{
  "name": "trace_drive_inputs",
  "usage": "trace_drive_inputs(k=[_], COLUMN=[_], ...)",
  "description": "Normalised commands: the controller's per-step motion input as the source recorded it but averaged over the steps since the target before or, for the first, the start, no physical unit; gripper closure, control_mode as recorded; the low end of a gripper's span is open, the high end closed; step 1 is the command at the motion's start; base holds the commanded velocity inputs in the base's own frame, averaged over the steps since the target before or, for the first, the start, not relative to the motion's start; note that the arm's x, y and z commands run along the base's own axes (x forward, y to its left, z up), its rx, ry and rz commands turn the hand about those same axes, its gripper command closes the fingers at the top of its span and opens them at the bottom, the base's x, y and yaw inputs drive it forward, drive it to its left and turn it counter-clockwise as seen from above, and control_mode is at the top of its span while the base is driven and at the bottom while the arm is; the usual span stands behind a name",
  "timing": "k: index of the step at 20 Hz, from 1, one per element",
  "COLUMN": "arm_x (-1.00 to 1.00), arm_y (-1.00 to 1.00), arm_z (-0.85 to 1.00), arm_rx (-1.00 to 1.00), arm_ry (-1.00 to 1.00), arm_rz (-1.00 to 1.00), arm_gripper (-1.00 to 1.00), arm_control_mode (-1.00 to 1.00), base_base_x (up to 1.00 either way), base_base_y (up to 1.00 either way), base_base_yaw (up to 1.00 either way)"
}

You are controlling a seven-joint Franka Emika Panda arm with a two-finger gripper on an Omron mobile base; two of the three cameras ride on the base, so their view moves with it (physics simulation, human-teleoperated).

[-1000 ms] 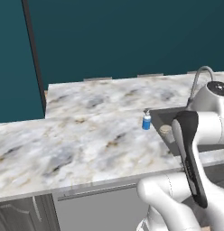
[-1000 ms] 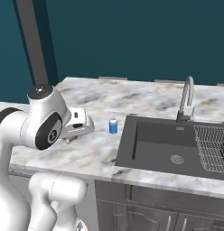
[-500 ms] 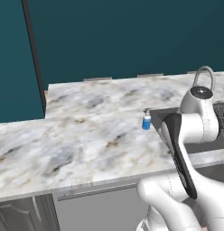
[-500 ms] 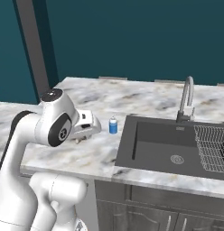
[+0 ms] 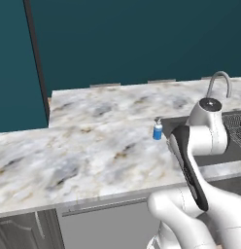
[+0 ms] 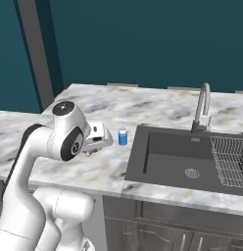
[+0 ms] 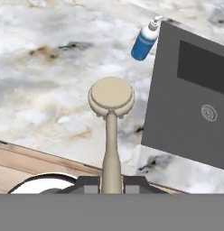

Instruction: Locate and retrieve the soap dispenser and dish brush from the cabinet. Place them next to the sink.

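My gripper (image 7: 111, 182) is shut on the thin handle of the dish brush (image 7: 111, 97), whose round tan head hovers over the marble counter. The soap dispenser (image 7: 144, 41), a small blue bottle with a white pump, stands upright on the counter beyond the brush head, close to the left rim of the sink (image 7: 190, 103). In the right base view my white hand (image 6: 97, 138) hangs just left of the soap dispenser (image 6: 123, 136), apart from it. From the left base view the soap dispenser (image 5: 157, 130) stands beside my arm. The cabinet is in view.
The marble counter (image 5: 93, 146) runs left from the sink (image 6: 182, 157) to a dark teal wall. A chrome faucet (image 6: 204, 105) rises behind the basin and a wire rack (image 6: 231, 159) sits in its right part. The counter's front edge drops to lower drawers (image 6: 182, 235).
My arm has swung toward the sink, carrying the brush closer to the soap dispenser. The bottle has stayed in place and the grip is unchanged.
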Motion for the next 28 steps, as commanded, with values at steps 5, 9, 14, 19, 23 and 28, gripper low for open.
trace_drive_inputs(k=[5, 9, 14, 19, 23, 28], arm_x=[0.13, 0.15, 0.18, 0.17, 0.24, 0.22], arm_y=[-0.10, -0.11, -0.03, 0.00, -0.01, -0.03], arm_z=[-0.29, -0.33, -0.33, -0.20, -0.23, -0.32], arm_rx=[0.00, 0.00, 0.00, 0.00, 0.01, 0.04], arm_ry=[0.00, 0.00, 0.00, 0.00, 0.00, 0.00], arm_rz=[-0.01, -0.01, 0.00, 0.00, 0.00, 0.00], arm_gripper=[1.00, 1.00, 1.00, 1.00, 1.00, 1.00], arm_control_mode=[-1.00, -1.00, -1.00, -1.00, -1.00, -1.00], base_base_x=[0.00, 0.00, 0.00, 0.00, 0.00, 0.00], base_base_y=[0.00, 0.00, 0.00, 0.00, 0.00, 0.00], base_base_yaw=[0.00, 0.00, 0.00, 0.00, 0.00, 0.00])
